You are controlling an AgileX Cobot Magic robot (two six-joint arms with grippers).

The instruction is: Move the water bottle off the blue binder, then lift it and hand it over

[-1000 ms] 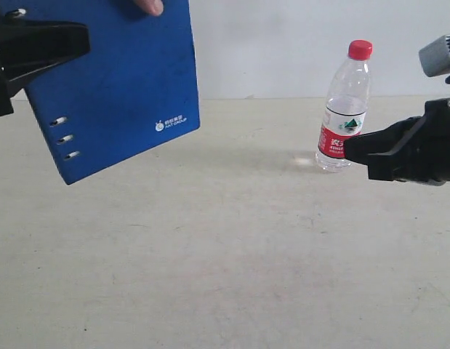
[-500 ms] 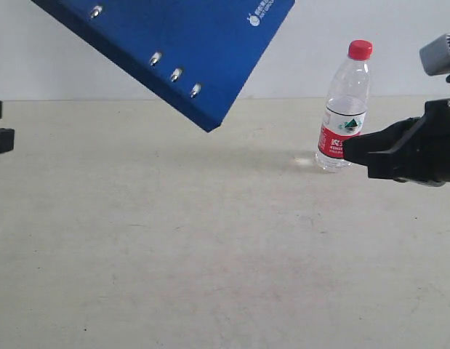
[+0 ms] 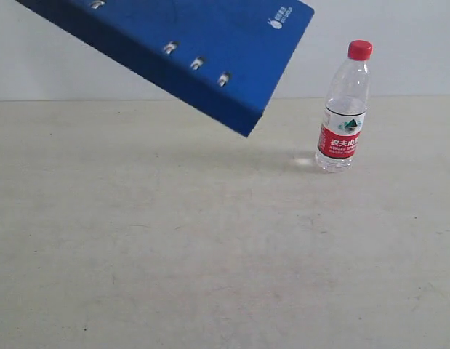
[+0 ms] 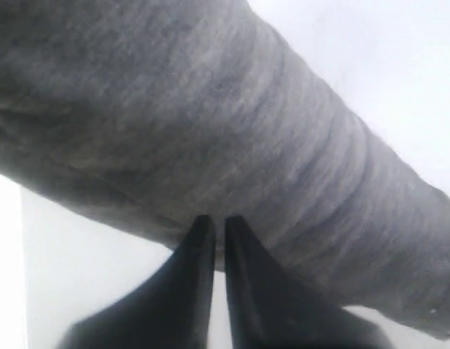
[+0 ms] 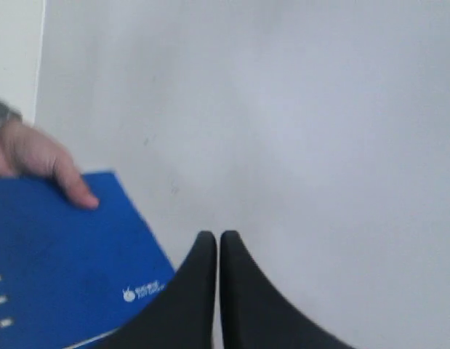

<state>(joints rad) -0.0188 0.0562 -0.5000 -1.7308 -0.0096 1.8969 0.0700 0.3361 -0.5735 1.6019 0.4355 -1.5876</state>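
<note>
The water bottle (image 3: 344, 107), clear with a red cap and a red-and-white label, stands upright on the table at the right of the exterior view. The blue binder (image 3: 188, 43) hangs tilted in the air at the upper left, apart from the bottle. In the right wrist view the blue binder (image 5: 57, 269) is held by a person's hand (image 5: 32, 160). Neither gripper shows in the exterior view. My left gripper (image 4: 212, 227) is shut, with a grey sleeve right behind its tips. My right gripper (image 5: 214, 241) is shut on nothing, facing a white wall.
The beige table (image 3: 210, 254) carries only the bottle. A person's grey-sleeved arm (image 4: 210, 123) fills most of the left wrist view. A white wall (image 3: 399, 36) stands behind the table.
Both arms have left the exterior view: the left one first, the right one in the last half second. The binder rose, turned and shifted right in the air. The bottle has not moved.
</note>
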